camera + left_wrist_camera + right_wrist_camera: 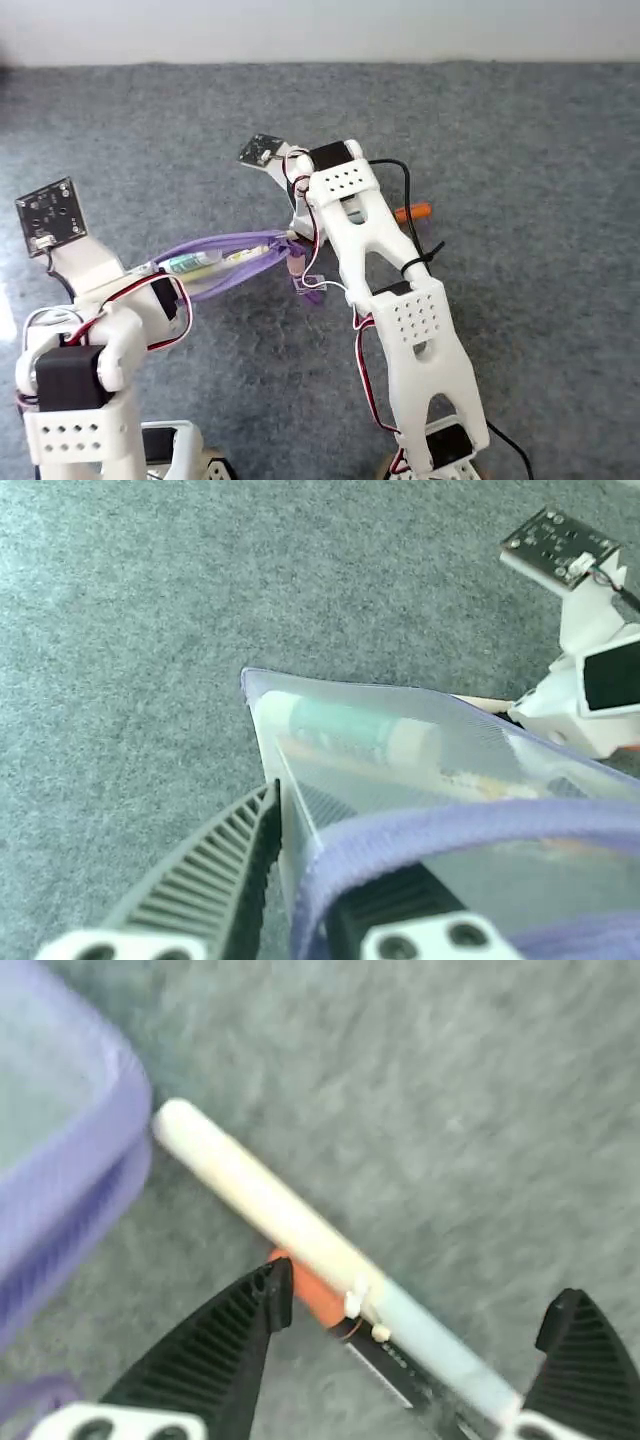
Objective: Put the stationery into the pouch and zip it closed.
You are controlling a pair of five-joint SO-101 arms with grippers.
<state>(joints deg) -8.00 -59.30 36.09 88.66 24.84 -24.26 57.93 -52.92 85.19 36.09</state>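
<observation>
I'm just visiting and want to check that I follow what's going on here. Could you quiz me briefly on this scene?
1. True or false: the left gripper is shut on the pouch.
2. The right gripper is: A) shut on a pen; B) open over the white pen; C) inside the pouch.
3. Fill in: the green-and-white stick lies ___ the pouch.

Key: 1 true; 2 B; 3 inside.
</observation>
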